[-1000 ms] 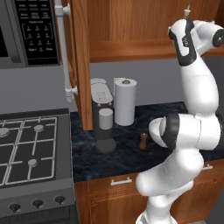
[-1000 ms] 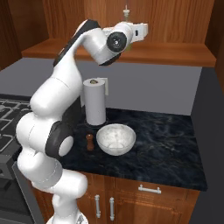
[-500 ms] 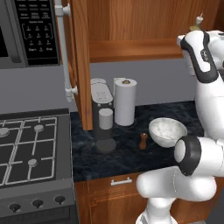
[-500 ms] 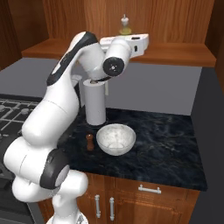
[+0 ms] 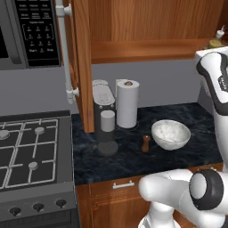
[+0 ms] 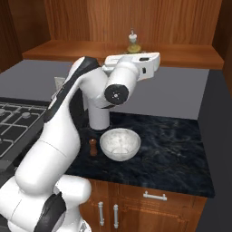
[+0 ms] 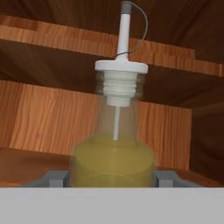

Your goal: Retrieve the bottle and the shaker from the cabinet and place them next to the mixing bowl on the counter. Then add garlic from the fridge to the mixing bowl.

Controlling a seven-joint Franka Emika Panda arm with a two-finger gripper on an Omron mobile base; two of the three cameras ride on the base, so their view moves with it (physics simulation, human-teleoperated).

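Coming down out of the cabinet, hand [image 7: 112, 178] fingers flanking the clear yellow-liquid pump bottle [image 7: 114, 144], grip closed; next: carry to white mixing bowl [image 6: 119, 144].

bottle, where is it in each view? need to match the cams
Left base view: bottle at the far right edge, held in front of the cabinet shelf, partly behind the arm.
Right base view: top centre, in the robot's hand.
Hand view: dead centre, close up, between the pincer fingertips.
Shared landmark: the wooden cabinet shelf behind it.
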